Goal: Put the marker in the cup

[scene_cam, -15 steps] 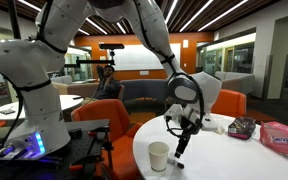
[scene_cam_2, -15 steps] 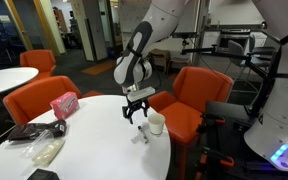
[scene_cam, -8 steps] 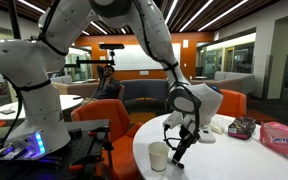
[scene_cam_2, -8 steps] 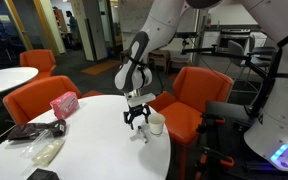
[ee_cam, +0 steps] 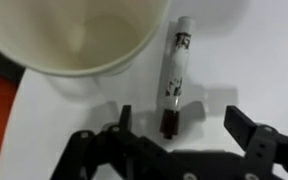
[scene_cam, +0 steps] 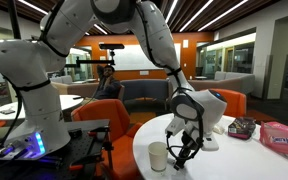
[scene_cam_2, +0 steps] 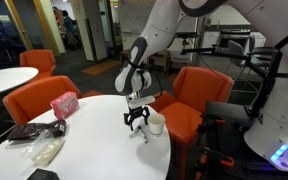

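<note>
At the bottom edge of the wrist view the gripper [ee_cam: 184, 128] stands spread wide, its two dark fingers [ee_cam: 125, 122] well apart and holding nothing. The lower, dark end of the marker [ee_cam: 174, 75] lies between them, nearer the finger on the picture's left and not touching either.

The marker lies flat on the white table [ee_cam: 264, 60], running almost straight up the middle of the frame. Here its barrel looks pale with a small printed mark near the top. It should be light, stiff and smooth, so it may roll or skid if only one finger nudges it. I judge the best hold to be across the barrel near mid-length, with the fingers closing evenly from both sides (a grip at the very tip could let it swing).

Just beyond it, in the upper left of the frame, is the cup [ee_cam: 114, 68], mouth open and apparently empty. It sits close beside the marker but apart from it. It looks thin-walled and easy to tip.

The wrist view shows the marker most clearly. In one of the two exterior views the lowered gripper [scene_cam: 185, 153] [scene_cam_2: 136, 122] masks it, though both views do show the cup [scene_cam: 158, 157] [scene_cam_2: 156, 124] upright right beside the gripper, near the table's edge.
</note>
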Available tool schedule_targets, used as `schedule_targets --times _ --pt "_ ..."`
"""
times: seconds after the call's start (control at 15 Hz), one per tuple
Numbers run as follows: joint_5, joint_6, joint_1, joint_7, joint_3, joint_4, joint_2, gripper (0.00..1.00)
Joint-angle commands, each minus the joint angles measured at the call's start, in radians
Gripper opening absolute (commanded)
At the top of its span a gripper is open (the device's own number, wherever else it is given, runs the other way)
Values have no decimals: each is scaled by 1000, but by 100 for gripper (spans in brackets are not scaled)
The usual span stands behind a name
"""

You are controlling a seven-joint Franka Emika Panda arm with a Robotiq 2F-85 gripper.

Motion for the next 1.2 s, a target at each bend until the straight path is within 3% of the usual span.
schedule_targets --times 0.0,0.07,0.2,0.73,0.8,1.13 --pt "33 0 -22 -43 20 22 18 100" --pt "34 2 -23 -48 20 25 22 75" --pt "38 4 -27 -47 19 30 25 68" --pt "38 11 -32 -55 22 30 18 5" --pt "38 15 -32 -56 23 24 8 0" --pt "8 84 4 -42 -4 -30 -77 5"
